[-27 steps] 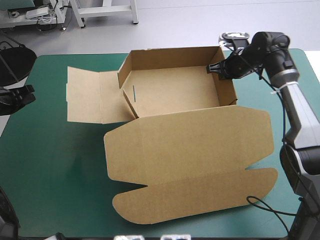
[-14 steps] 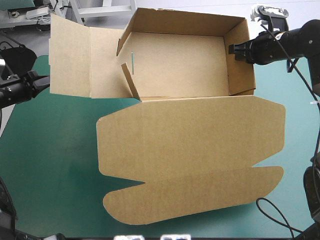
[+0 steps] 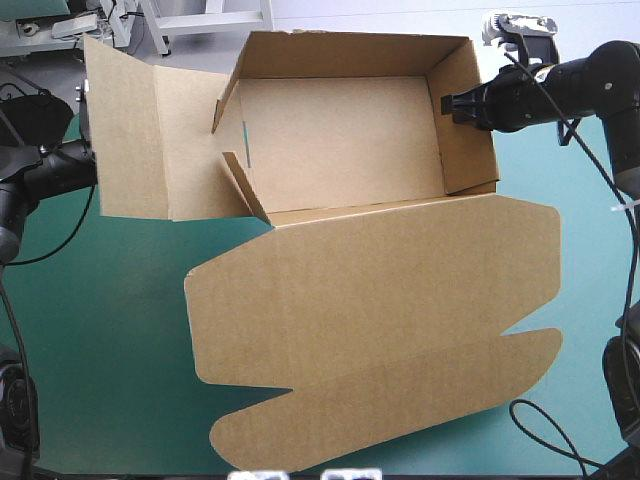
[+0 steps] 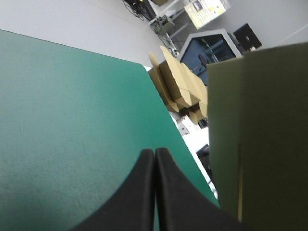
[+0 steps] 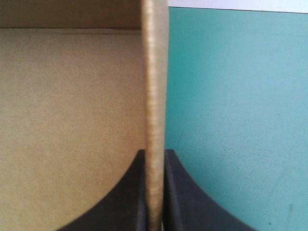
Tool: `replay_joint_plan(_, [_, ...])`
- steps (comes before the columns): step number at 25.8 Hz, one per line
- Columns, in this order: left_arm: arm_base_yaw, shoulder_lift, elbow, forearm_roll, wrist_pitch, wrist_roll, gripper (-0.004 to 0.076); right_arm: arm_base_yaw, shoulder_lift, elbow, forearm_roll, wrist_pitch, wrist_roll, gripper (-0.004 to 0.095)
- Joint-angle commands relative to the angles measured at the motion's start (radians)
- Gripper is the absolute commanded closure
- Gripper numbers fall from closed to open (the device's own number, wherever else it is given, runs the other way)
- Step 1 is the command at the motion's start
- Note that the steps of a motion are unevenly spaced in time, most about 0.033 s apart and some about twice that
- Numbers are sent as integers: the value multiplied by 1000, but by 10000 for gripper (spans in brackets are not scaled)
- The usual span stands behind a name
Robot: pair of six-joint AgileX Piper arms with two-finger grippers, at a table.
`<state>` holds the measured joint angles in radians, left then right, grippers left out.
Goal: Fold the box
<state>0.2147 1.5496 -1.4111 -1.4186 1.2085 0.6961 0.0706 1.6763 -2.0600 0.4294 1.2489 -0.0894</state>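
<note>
Right gripper (image 5: 155,155) first: its jaws are clamped on the right wall (image 3: 468,120) of the box (image 3: 340,140), with the board's edge sandwiched between the 2 black fingers (image 5: 125,197). The left gripper (image 4: 155,156) is pressed together with nothing in it. The left side panel (image 3: 125,130) is seen just beside it, not between the fingers.

Going outward, the tray part is found at the table's far edge. 2 walls are up (far and right), a small tab (image 3: 240,185) is standing at the tray's near left corner, and the left panel is opened out toward the table's far left corner. The big lid (image 3: 380,290) is spread over the teal-green cover (image 3: 90,340) toward the near edge.

Looks like the wall-raising step is in hand, with the right side done. Next, the left panel probably has to be caught at its outer edge, swung up and tucked in. The right wall should be pinned meanwhile so the tray isn't dragged around.
</note>
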Motion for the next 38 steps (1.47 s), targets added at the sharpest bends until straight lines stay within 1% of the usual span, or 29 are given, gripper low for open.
replay_joint_plan(1, [-41, -59, -35, -90, 82, 5, 733, 15, -18, -24, 33, -51, 5, 925])
replay_joint_plan(9, [-46, -84, -35, -73, 82, -7, 733, 19, 7, -24, 27, -104, 14, 924])
replay_joint_plan(12, [-46, -96, -35, -58, 82, -11, 733, 41, 16, -24, 14, -131, 14, 925])
replay_joint_plan(18, [-56, -106, -35, -35, 82, -23, 733, 120, 49, -24, -71, -229, 51, 924])
replay_joint_plan(27, [-56, -108, -35, 2, 82, -23, 733, 214, 97, -24, -117, -345, 81, 924])
replay_joint_plan(28, [-56, -108, -35, 14, 82, -23, 733, 233, 105, -24, -145, -367, 99, 924])
replay_joint_plan(34, [-56, -108, -35, 57, 70, -23, 731, 246, 122, -24, -143, -381, 106, 924])
replay_joint_plan(35, [-56, -108, -35, 57, 70, -23, 725, 246, 122, -24, -143, -382, 106, 924])
replay_joint_plan(37, [-56, -108, -35, 57, 81, -23, 644, 246, 124, -24, -165, -389, 108, 924])
replay_joint_plan(38, [-56, -108, -35, 57, 81, -23, 587, 246, 124, -24, -178, -389, 114, 924])
